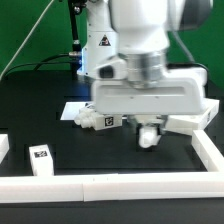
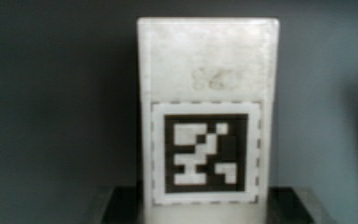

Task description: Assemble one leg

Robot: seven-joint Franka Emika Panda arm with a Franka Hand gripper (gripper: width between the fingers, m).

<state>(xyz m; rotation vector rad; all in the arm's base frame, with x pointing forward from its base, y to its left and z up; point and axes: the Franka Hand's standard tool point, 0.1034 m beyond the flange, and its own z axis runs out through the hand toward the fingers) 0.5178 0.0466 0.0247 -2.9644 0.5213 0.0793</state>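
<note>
black table before a green backdrop, edged by a low white rail. the arm stands over the middle of the table. the gripper is closed on the leg, jaws narrowed to the peg's width, and the fingers are mostly hidden. the leg projects below the hand, and its square tag faces the wrist camera. a second peg stands well apart toward the exterior view's left, near the rail.
</note>
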